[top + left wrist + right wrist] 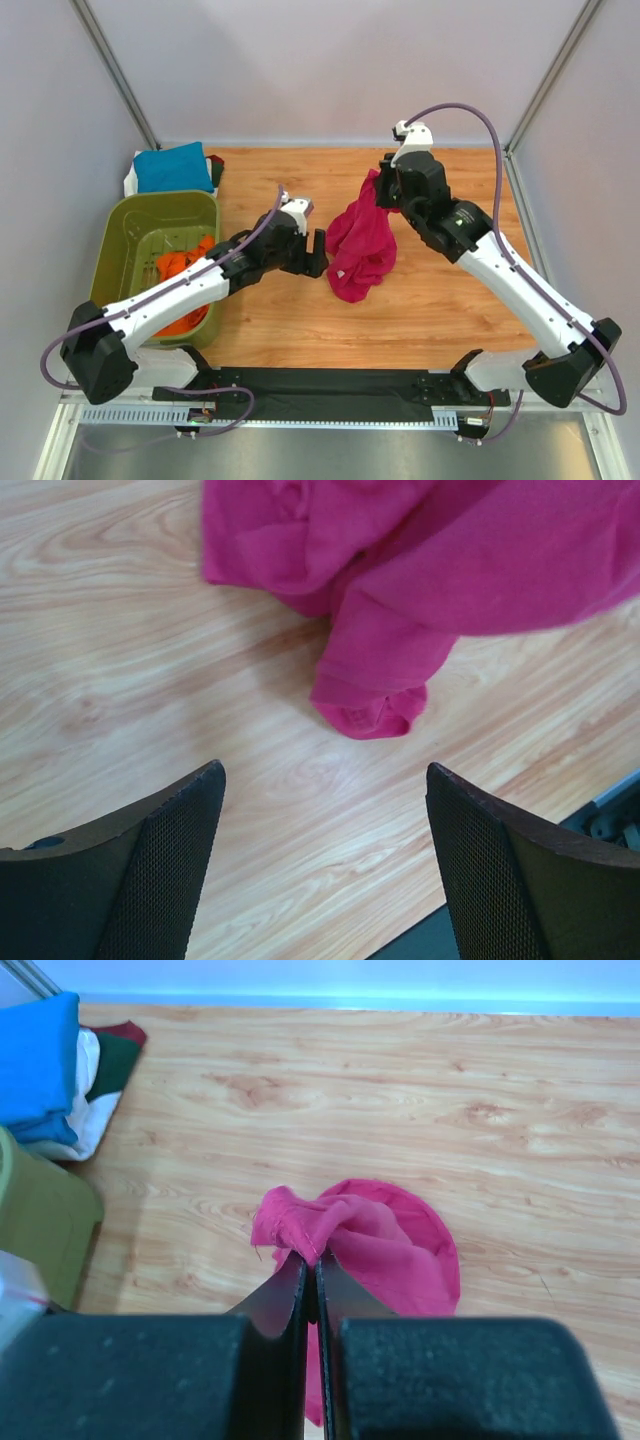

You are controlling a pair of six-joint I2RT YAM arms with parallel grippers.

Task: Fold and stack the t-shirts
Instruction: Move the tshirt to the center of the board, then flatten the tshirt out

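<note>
A magenta-pink t-shirt (358, 245) hangs bunched from my right gripper (384, 187), which is shut on its cloth; its lower part rests on the wooden table. In the right wrist view the closed jaws pinch a fold of the shirt (350, 1235) at the gripper (312, 1260). My left gripper (318, 253) is open and empty just left of the shirt, well above the table; in the left wrist view its fingers (170, 850) frame bare wood, with the shirt's hem (375, 695) ahead. Orange t-shirts (180, 275) lie in the basket. A teal-blue t-shirt (172, 167) tops a folded stack at the back left.
The olive-green plastic basket (140, 225) stands at the left edge of the table. The folded stack (60, 1080) behind it holds blue, white, dark green and maroon cloth. A black strip (330, 385) runs along the table's near edge. Walls close in the back and sides.
</note>
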